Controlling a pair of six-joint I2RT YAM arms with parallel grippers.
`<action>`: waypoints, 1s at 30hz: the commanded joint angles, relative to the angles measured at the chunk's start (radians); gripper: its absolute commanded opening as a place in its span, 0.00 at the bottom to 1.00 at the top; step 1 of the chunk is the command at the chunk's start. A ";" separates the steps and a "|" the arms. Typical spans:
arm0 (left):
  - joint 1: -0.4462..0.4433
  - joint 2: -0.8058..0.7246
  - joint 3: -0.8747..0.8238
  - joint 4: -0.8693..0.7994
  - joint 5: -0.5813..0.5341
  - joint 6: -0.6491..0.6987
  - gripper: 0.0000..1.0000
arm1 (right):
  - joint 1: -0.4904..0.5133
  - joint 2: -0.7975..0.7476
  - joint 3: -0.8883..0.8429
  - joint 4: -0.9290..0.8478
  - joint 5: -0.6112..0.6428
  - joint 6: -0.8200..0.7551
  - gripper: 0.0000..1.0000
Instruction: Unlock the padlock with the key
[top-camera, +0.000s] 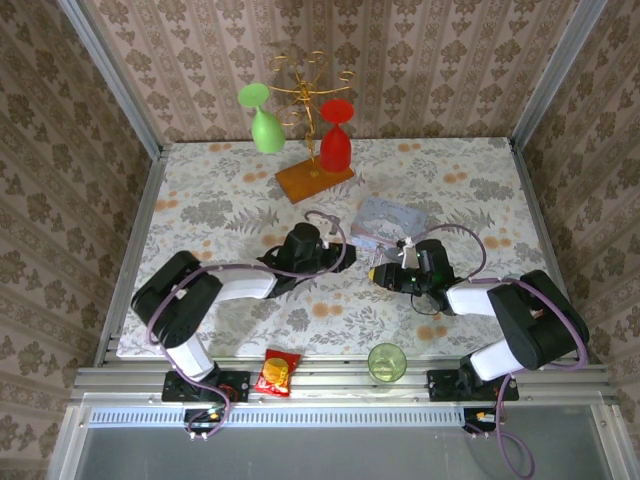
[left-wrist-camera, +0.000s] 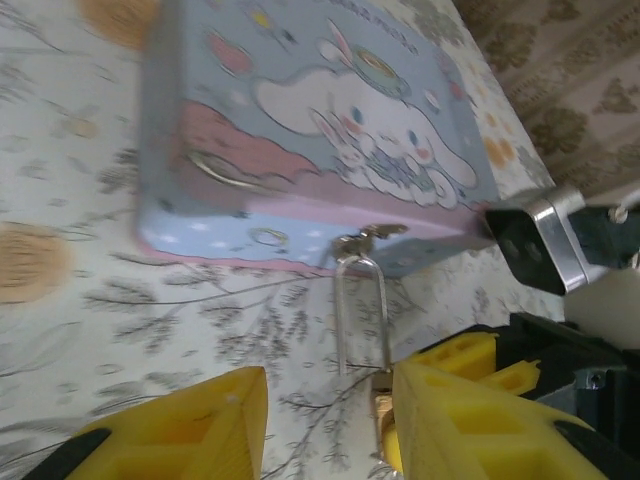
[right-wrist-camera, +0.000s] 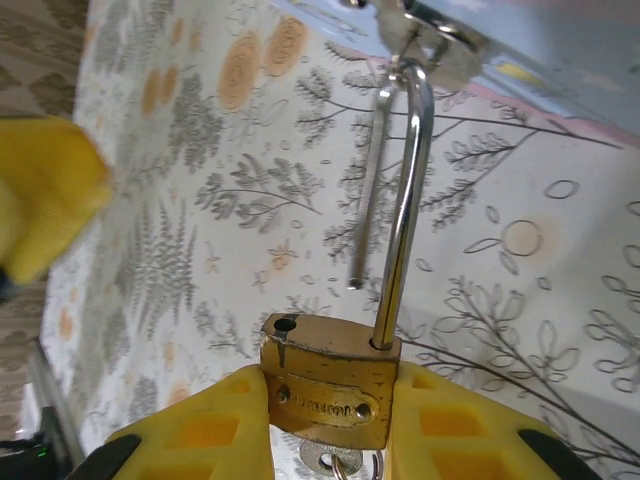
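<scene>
Your right gripper pinches the padlock just near of the pale-blue tin, with the key at its base and one leg of the shackle sprung free, so unlocking looks done; your left gripper hangs spread alongside, and next you ease the shackle off the hasp.

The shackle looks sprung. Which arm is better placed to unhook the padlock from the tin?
Right: the right tool grips the padlock, shackle hooked through the tin's hasp. The left tool hangs open beside it.

embossed stamp on the padlock body, too blurred to read, cropped lettering on the tin, seemingly illegible
</scene>
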 joint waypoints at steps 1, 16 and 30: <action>-0.029 0.079 0.022 0.132 0.087 -0.050 0.40 | -0.013 0.020 -0.016 0.114 -0.129 0.024 0.25; -0.054 0.247 0.099 0.169 0.099 -0.131 0.14 | -0.052 0.048 -0.055 0.143 -0.127 0.017 0.25; -0.002 0.065 0.074 -0.081 0.011 0.016 0.10 | -0.028 -0.353 -0.053 -0.339 0.369 0.113 0.32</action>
